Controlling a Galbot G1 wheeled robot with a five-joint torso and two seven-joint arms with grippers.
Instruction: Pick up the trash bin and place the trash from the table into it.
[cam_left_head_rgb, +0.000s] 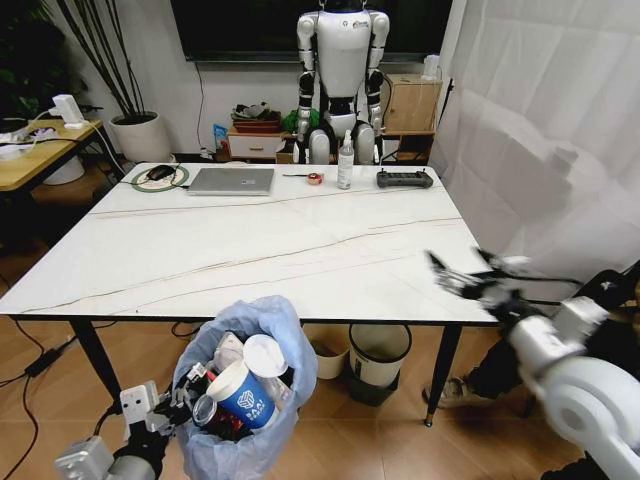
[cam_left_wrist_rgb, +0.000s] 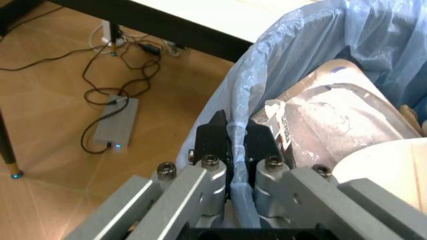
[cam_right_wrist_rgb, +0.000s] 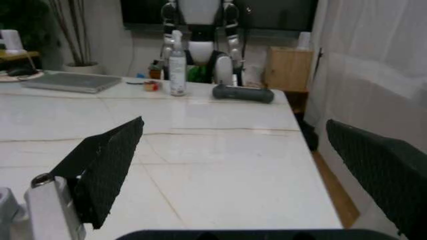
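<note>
The small trash bin lined with a crinkly light-blue bag (cam_left_head_rgb: 245, 395) sits at lower left of the head view, its base cut off. The left gripper (cam_left_wrist_rgb: 231, 137) has its fingers clamped on the bag rim. One blue paper cup (cam_left_head_rgb: 240, 396) lies inside. The right gripper (cam_left_head_rgb: 470, 280) hovers at the white marble-look worktop (cam_left_head_rgb: 300, 240) edge, fingers spread wide, empty.

The table (cam_left_head_rgb: 300, 250) is showing a glossy, smooth marble-look top, and the trash bin (cam_left_head_rgb: 262, 335) is wearing thin, crinkly, translucent plastic. A paper cup (cam_left_head_rgb: 243, 395) is sitting matt among the trash (cam_left_head_rgb: 235, 385). The left gripper (cam_left_wrist_rgb: 233, 142) is pinching that film between matt black pads on brushed metal links; the right gripper (cam_right_wrist_rgb: 233, 165) is spreading rough, textured black pads.
</note>
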